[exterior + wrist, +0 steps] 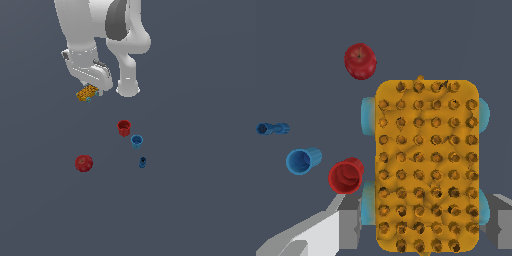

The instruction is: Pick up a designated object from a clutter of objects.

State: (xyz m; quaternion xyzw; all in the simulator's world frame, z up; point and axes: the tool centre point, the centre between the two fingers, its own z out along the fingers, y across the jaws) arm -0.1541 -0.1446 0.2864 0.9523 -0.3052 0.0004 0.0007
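Yellow-orange block [426, 165] sits between the gripper [93, 93] fingers.

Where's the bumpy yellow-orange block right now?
In the exterior view, the bumpy yellow-orange block sits upper left, directly under the tool, up-left of the red cup.

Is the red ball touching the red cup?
No, the red ball sits by itself on the floor, well apart from the red cup.

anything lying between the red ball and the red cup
No, that stretch is bare floor. The exterior view shows the red ball and red cup apart with nothing between them; the blue cup sits beyond the red cup.
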